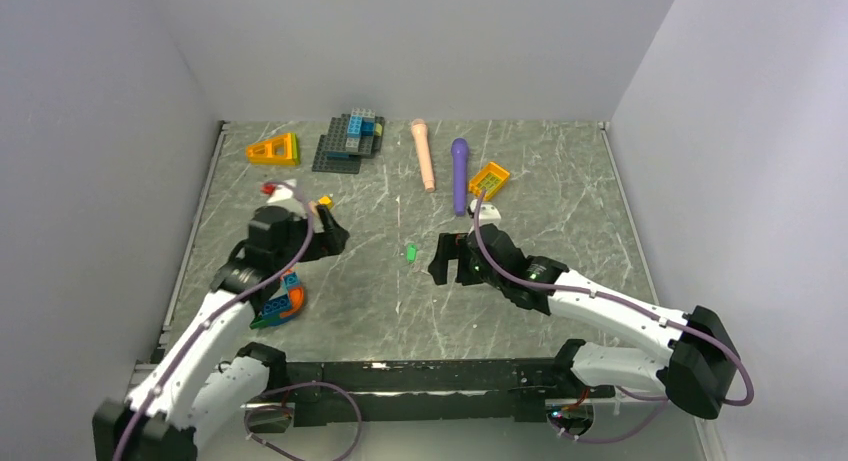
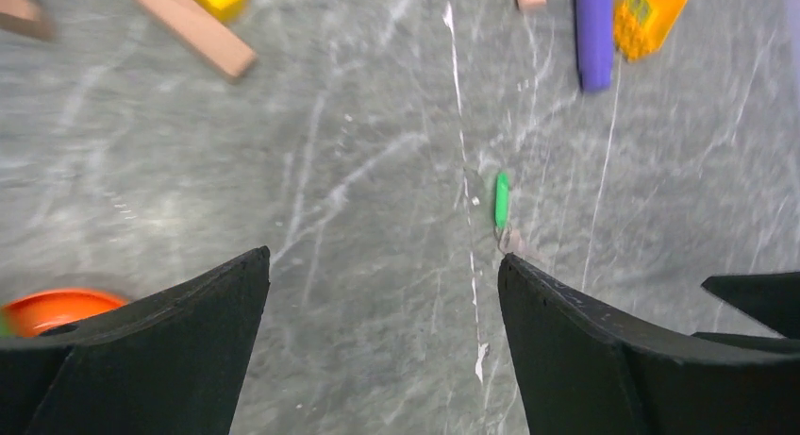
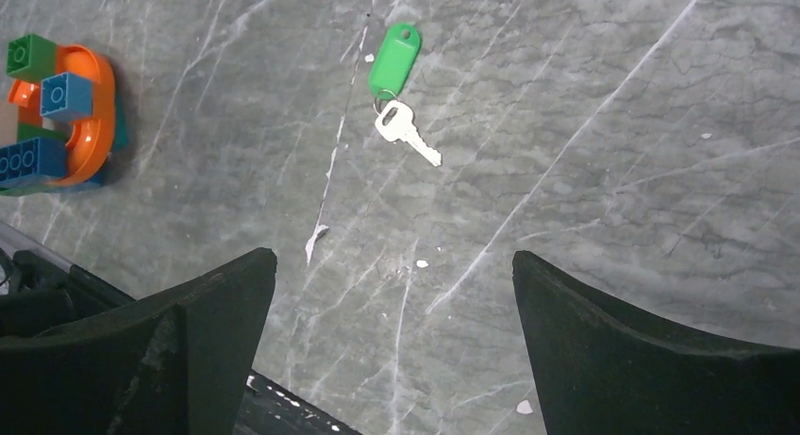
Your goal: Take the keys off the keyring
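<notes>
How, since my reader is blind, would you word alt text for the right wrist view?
A green tag with one silver key attached lies on a grey marbled table, ahead of the open right end effector. Orange-and-blue blocks sit at the left edge.

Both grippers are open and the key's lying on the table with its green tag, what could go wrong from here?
The key lies flat on the table, so a grasp may just push it along instead of gripping it. The left gripper and right gripper flank the small green tag from opposite sides, so they could bump when both close in.
</notes>
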`<action>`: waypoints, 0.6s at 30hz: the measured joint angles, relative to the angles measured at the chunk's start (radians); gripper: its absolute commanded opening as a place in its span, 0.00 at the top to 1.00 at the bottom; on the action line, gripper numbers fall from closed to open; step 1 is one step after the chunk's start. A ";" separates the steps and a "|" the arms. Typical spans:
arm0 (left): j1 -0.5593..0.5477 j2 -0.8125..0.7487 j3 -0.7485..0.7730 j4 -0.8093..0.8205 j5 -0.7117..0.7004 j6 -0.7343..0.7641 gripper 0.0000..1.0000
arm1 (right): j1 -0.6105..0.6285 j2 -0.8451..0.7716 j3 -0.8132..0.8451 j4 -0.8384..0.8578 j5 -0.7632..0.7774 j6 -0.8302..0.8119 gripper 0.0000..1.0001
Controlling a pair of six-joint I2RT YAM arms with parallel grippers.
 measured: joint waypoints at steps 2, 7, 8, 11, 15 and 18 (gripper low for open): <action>-0.075 0.104 0.004 0.057 -0.018 0.002 0.07 | 0.016 0.005 0.000 0.003 0.016 0.013 0.00; -0.151 0.343 0.005 0.230 -0.014 0.021 0.12 | 0.057 0.003 0.000 0.009 0.060 0.045 0.00; -0.161 0.394 0.007 0.268 -0.012 0.029 0.14 | 0.062 0.001 0.000 0.008 0.067 0.048 0.00; -0.187 0.557 0.058 0.302 0.021 0.047 0.18 | 0.077 -0.018 0.000 -0.002 0.093 0.064 0.00; -0.222 0.739 0.154 0.334 0.063 0.051 0.18 | 0.087 -0.089 -0.020 -0.006 0.121 0.086 0.00; -0.263 0.813 0.190 0.373 0.076 0.051 0.22 | 0.089 -0.144 -0.056 -0.010 0.139 0.104 0.00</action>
